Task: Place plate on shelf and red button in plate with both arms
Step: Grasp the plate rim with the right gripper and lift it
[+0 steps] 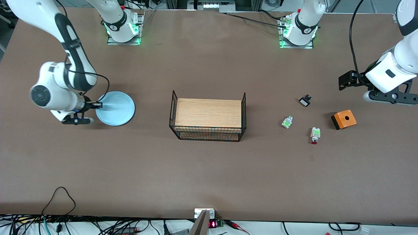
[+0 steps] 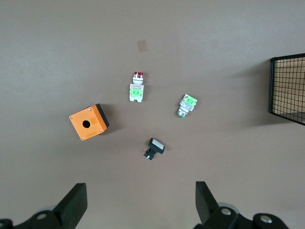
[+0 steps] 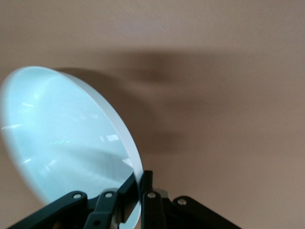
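Note:
The pale blue plate [image 1: 116, 108] is toward the right arm's end of the table. My right gripper [image 1: 98, 105] is shut on its rim; in the right wrist view the fingers [image 3: 141, 179] pinch the edge of the plate [image 3: 62, 138], which casts a shadow on the table. The red button [image 1: 315, 134], white and green with a red cap, lies on the table toward the left arm's end; it also shows in the left wrist view [image 2: 137, 88]. My left gripper [image 1: 390, 97] is open and empty [image 2: 140, 205], up in the air at that end of the table.
A wire basket [image 1: 173, 111] with a wooden board inside stands mid-table; its corner shows in the left wrist view [image 2: 286, 88]. Near the red button lie a green-capped part [image 1: 287, 122], a small black part [image 1: 305, 100] and an orange box with a round hole [image 1: 344, 119].

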Action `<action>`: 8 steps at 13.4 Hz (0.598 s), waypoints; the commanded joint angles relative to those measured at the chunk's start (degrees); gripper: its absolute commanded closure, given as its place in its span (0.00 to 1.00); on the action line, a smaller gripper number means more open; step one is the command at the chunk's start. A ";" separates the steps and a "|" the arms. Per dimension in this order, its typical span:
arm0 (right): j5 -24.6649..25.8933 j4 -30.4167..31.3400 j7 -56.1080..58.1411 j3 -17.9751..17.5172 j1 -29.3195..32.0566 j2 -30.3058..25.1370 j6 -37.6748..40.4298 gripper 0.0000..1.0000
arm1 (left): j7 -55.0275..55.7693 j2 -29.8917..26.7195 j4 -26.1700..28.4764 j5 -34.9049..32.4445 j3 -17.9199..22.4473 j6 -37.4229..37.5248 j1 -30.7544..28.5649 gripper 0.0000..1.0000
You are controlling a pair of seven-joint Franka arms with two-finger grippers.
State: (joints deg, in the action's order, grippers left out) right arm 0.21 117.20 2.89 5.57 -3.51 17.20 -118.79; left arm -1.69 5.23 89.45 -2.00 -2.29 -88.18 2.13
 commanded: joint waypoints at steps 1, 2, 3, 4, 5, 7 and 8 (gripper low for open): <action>-0.30 -9.33 -3.93 -1.34 -0.62 -2.87 14.07 1.00 | -1.30 0.74 -1.12 -1.07 0.10 -0.06 -0.02 0.00; -0.56 -13.10 -4.38 -2.30 -0.54 -3.14 18.21 1.00 | -1.30 0.74 -1.12 -1.07 0.10 -0.24 0.15 0.00; -1.70 -15.66 -4.91 -2.84 -0.53 -3.31 20.86 1.00 | -1.30 0.74 -1.12 -1.07 0.10 -0.24 0.24 0.00; -2.66 -17.34 -5.35 -2.84 -0.53 -3.84 23.15 1.00 | -1.30 0.74 -1.12 -0.99 0.10 -0.15 0.24 0.00; -4.85 -18.49 -6.22 -2.93 -0.53 -4.54 25.08 1.00 | -1.30 0.66 -1.12 -0.98 0.10 -0.15 0.07 0.00; -10.29 -20.42 -12.52 -3.10 -0.88 -5.68 28.51 1.00 | -1.30 0.74 -1.12 -0.98 0.10 -0.15 0.16 0.00; -12.50 -21.65 -17.26 -3.45 -2.19 -5.95 29.66 1.00 | -1.21 0.74 -1.12 -1.07 0.10 -0.24 0.42 0.00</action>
State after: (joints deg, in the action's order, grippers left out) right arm -8.86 97.79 -7.73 2.80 -4.45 12.00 -92.13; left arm -1.69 5.56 89.45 -2.02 -2.28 -88.51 2.16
